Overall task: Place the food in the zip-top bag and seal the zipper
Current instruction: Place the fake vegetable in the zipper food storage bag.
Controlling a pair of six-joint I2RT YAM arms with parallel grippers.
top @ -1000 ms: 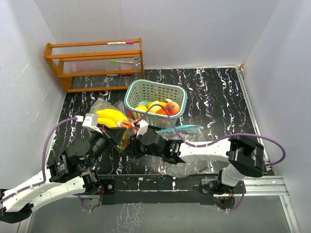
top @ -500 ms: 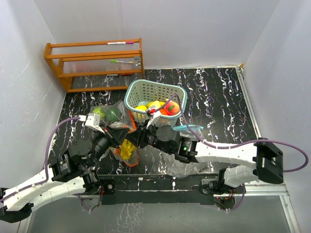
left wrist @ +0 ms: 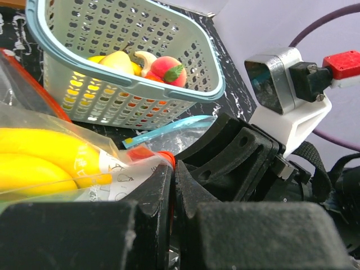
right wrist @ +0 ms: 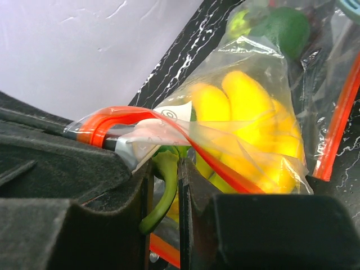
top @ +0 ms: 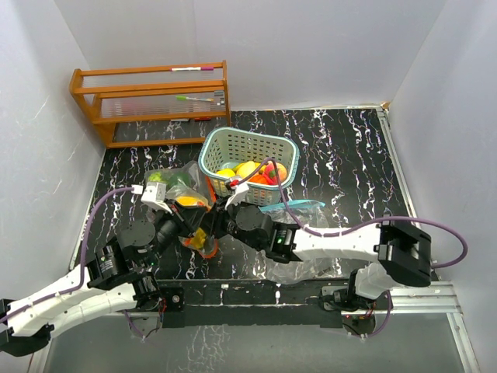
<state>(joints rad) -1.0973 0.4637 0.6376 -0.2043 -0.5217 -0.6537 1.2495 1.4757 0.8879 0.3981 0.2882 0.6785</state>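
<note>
The clear zip-top bag point(top: 175, 186) with an orange zipper point(right wrist: 118, 119) lies left of the basket. It holds yellow bananas point(right wrist: 247, 121); a dark green avocado point(right wrist: 287, 22) and a lime-green fruit point(top: 159, 177) are in another bag behind it. My left gripper point(left wrist: 173, 169) is shut on the bag's orange zipper edge, with the bananas point(left wrist: 39, 160) just left of it. My right gripper point(right wrist: 164, 169) faces it at the same end of the bag. It is shut on the bananas' green stem point(right wrist: 163, 191) at the bag's mouth. From above, the left gripper point(top: 194, 224) and the right gripper point(top: 216, 221) nearly touch. More food, including a peach point(left wrist: 169, 66), lies in the basket.
The pale green basket point(top: 233, 140) stands just behind the grippers, its rim point(left wrist: 140, 84) close in the left wrist view. A third clear bag with a blue zipper point(top: 291, 206) lies under the right arm. A wooden rack point(top: 151, 97) stands at the back left against the white wall.
The bananas have gone from lying at the bag's upper left to low between the two grippers. The right arm swung out and came back. Both grips stayed shut.
</note>
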